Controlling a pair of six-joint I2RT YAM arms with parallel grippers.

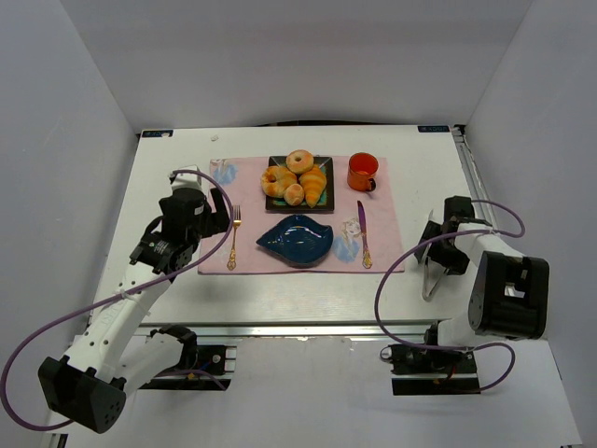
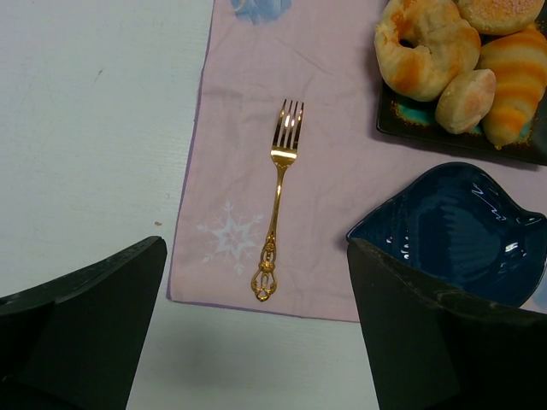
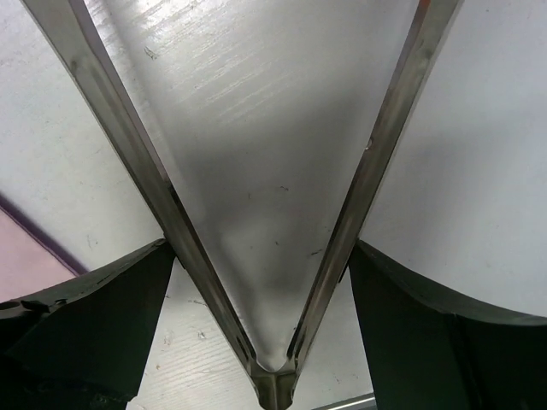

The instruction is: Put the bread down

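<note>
**Black tray** (image 2: 400, 118): square, at the far middle of the pink mat (image 1: 250, 201). It holds four pastries packed touching one another.
- The bread (image 1: 315, 185), long, striped and golden-orange, lies along the tray's right side.
- A ring doughnut (image 1: 299, 161) sits at the far edge.
- A curled croissant (image 1: 277, 179) sits on the left.
- A small round roll (image 1: 294, 194) is wedged between the croissant and the bread.

**Blue leaf-shaped dish** (image 1: 297, 241): just in front of the tray, its glazed bottom showing throughout.

**Orange mug** (image 1: 362, 171): right of the tray, on the mat. Its contents cannot be told.

**Cutlery:** a gold fork (image 2: 275, 213) lies left of the dish and a knife (image 1: 363, 233) right of it. Both lie parallel to the mat's side edges.

**Left tool** (image 2: 255, 249): fingers wide apart with nothing between them, hanging above the mat's near-left corner.

**Right tool** (image 3: 261, 256): fingers spread wide, low over the bare desk (image 1: 168, 168) off the mat's right edge. Metal tongs (image 3: 389, 120) lie in a V between the fingers, the arms running along their inner faces. I cannot tell whether they are pressed.

**Room:** white desk strips flank the mat on both sides. Grey walls close the left, right and far edges.
</note>
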